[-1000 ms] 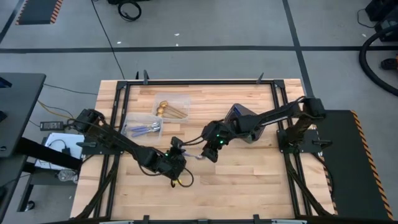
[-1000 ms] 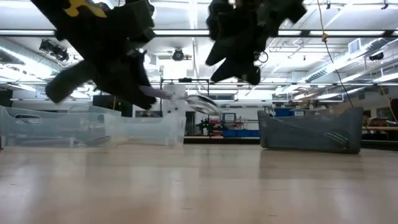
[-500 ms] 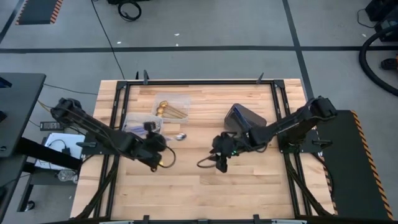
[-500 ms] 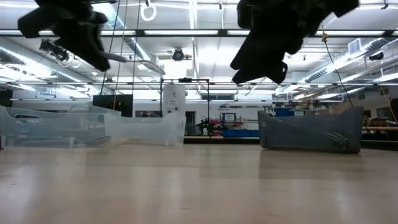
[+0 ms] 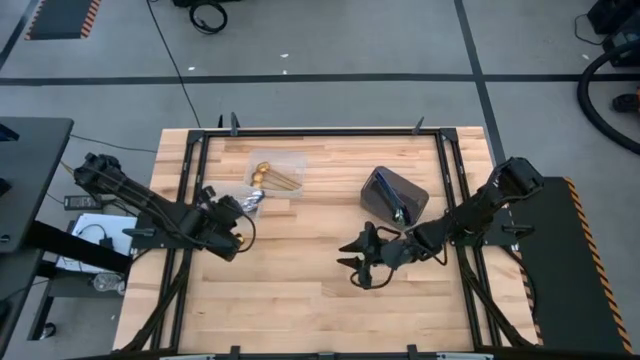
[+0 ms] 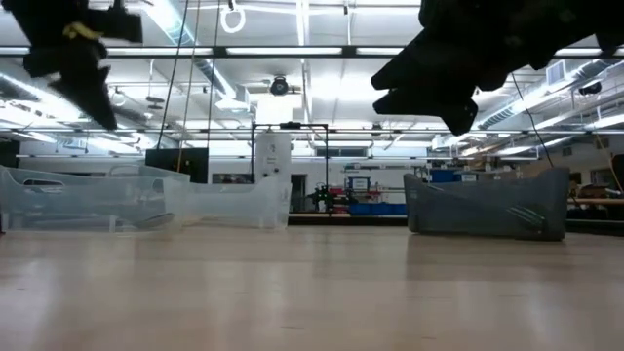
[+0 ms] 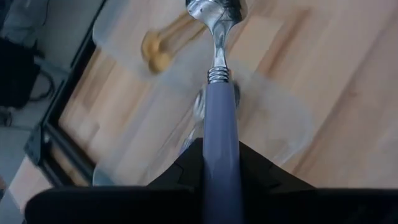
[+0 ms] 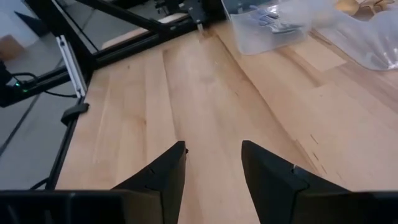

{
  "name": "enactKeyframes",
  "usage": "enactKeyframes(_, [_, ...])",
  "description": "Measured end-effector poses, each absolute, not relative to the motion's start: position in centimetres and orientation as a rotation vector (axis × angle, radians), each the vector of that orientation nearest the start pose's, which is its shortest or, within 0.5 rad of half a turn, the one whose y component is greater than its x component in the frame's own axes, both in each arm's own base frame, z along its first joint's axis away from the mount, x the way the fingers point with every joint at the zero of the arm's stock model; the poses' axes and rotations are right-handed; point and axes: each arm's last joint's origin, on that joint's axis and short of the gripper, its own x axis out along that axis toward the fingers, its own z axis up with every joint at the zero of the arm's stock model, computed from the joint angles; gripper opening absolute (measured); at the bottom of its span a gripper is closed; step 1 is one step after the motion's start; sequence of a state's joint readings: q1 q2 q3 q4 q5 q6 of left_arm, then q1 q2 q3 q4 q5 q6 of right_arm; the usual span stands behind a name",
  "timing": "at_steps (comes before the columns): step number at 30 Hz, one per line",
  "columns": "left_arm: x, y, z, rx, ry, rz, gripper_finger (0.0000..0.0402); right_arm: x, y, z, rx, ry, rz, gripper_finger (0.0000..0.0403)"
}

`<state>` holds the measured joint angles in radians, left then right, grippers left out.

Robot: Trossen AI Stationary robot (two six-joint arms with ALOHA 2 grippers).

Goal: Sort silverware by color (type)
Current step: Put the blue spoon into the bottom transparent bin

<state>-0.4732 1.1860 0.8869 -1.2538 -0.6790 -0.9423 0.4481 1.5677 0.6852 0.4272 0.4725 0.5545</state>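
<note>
My left gripper is shut on a spoon with a blue-purple handle and a shiny bowl. It holds the spoon above the clear container at the table's left, where blue-handled spoons lie. Gold spoons lie in a second clear container farther back. My right gripper is open and empty above the table's middle, nearer the front; its two fingers also show in the right wrist view. My left gripper pinches the spoon's blue-purple handle between its two fingers. The fingers lie along the handle, and the spoon sticks out past them with its bowl foremost. The spoon is lifted clear, over the clear container.
A dark grey bin stands at the table's back right, and shows in the low view beside the clear containers. A black frame runs along the table's edges. Bare wood lies in the middle and front.
The two grippers stood close together at the table's middle with the spoon between them. My left gripper has carried the spoon toward the table's left and far edges, over the clear container. My right gripper has drawn back toward the right and near edges, its fingers now spread apart.
</note>
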Motion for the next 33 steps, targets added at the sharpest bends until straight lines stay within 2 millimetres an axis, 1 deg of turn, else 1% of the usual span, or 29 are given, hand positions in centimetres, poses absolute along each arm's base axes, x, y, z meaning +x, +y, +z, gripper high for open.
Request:
enactKeyframes(6, [15.3, -5.8, 21.6, 0.054, 1.1, 0.766, 0.0061, 27.8, 12.2, 17.3, 0.341, 0.374, -0.122, 0.0166])
enactKeyframes(16, [14.1, -4.8, 18.7, 0.058, 1.199, 0.807, 0.0061, 27.9, 12.1, 17.4, 0.319, 0.37, -0.124, 0.0166])
enactKeyframes(23, [14.6, -4.2, 17.4, 0.051, 1.228, 0.74, 0.0061, 28.0, 11.7, 17.4, 0.321, 0.368, -0.136, 0.0166])
enactKeyframes(26, [14.8, -3.7, 17.2, 0.031, 1.235, 0.761, 0.0062, 28.0, 11.8, 17.4, 0.321, 0.368, -0.135, 0.0166])
enactKeyframes(28, [14.9, -3.3, 17.2, 0.009, 1.229, 0.788, 0.0075, 28.0, 11.8, 17.4, 0.321, 0.368, -0.136, 0.0166])
enactKeyframes(33, [15.1, -2.9, 17.2, -0.024, 1.236, 0.797, 0.0143, 28.0, 11.8, 17.4, 0.321, 0.369, -0.135, 0.0166])
